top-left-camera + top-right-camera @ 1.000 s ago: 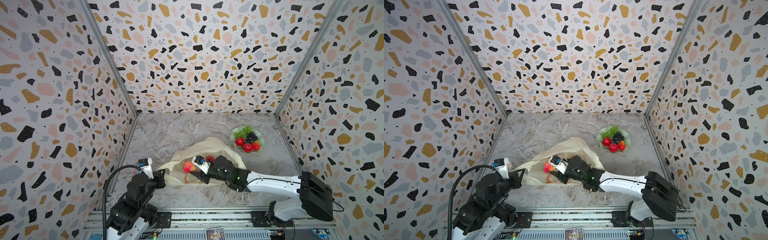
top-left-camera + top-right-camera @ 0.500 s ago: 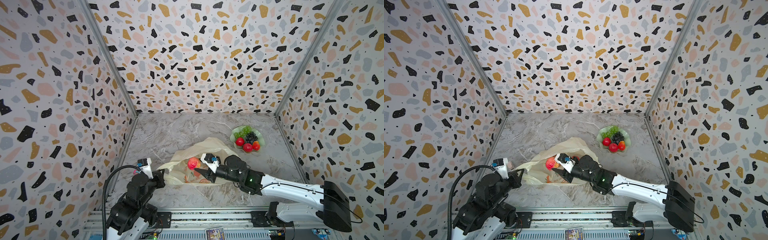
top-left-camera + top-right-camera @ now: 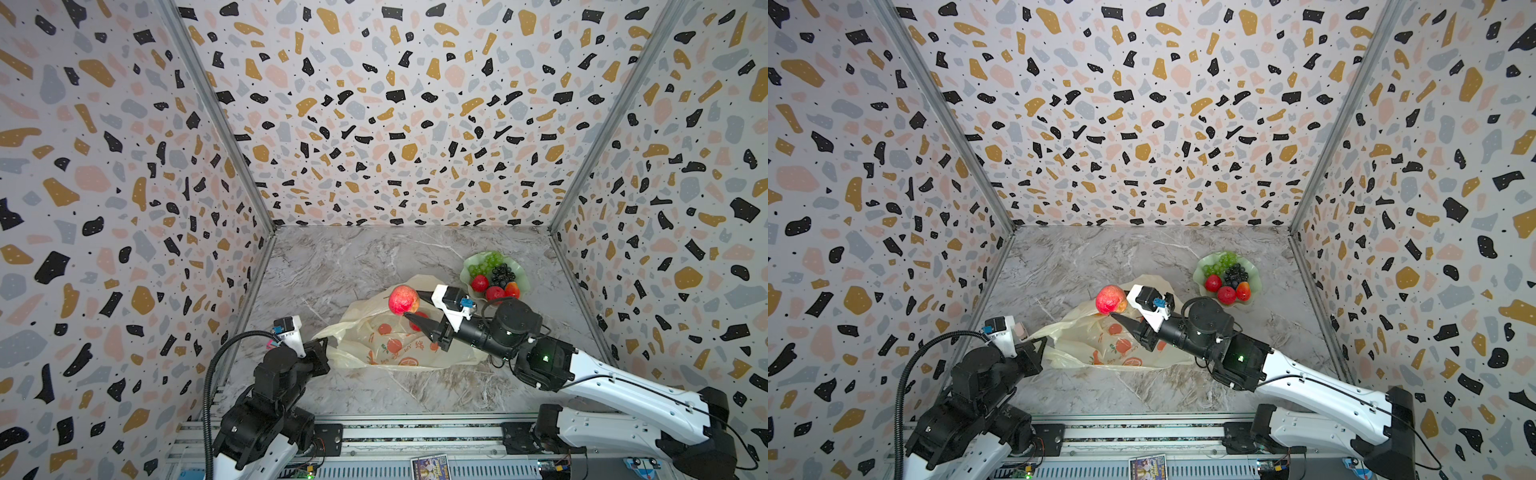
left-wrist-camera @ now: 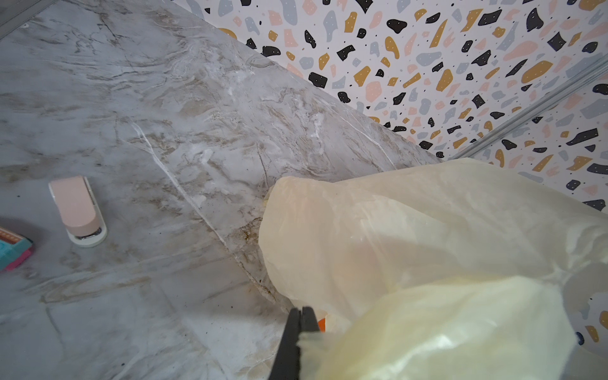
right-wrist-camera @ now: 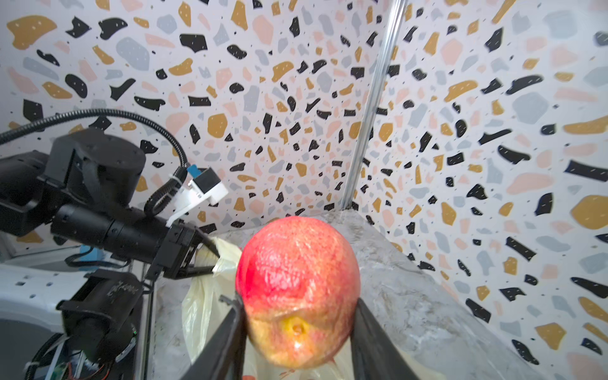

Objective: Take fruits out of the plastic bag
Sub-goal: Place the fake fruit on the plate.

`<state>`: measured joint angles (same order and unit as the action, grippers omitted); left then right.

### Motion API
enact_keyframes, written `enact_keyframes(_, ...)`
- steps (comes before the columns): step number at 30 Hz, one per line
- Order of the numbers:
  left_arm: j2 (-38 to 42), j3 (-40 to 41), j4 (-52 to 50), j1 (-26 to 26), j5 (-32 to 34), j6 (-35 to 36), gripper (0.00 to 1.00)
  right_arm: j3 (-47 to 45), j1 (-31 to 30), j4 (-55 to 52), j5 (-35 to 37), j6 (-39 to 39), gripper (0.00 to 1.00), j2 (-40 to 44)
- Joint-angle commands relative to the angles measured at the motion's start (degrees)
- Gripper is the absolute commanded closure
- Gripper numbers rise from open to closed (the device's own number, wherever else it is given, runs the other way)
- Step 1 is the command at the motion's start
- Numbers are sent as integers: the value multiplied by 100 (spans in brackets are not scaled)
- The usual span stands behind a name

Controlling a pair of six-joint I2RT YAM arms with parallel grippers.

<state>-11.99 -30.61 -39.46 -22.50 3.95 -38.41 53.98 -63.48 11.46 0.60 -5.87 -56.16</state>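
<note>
Closest in, the left end effector is clamped fully down on the near-left edge of the plastic bag. In the left wrist view its black fingers are pressed together with the cream film bunched up right against them. The bag lies crumpled on the marble surface with its orange prints facing up.

A bit further in, the right end effector is roughly half open and gripping a red-yellow fruit, one finger on each side, held up over the bag's far edge. The right wrist view shows the fruit wedged snugly between the two fingers.

Past that, back and to the right, a pale green dish sits just beyond the bag. It holds green grapes, dark grapes, two red apples and an orange one.
</note>
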Motion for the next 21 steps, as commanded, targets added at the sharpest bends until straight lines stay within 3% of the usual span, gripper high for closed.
enact_keyframes(1,-54,55,0,34,36,3,95,239,63,-188,659,-266,82,306)
enact_keyframes(5,-76,55,1,33,28,1,95,69,245,-147,1433,-519,83,541)
enact_keyframes(9,-67,47,0,35,19,9,95,-124,981,-335,1900,-400,85,616)
enact_keyframes(14,-60,55,9,35,10,18,95,-416,2553,-578,1353,293,85,502)
enact_keyframes(21,8,67,8,35,2,11,95,-867,4553,-565,-172,1344,85,-380)
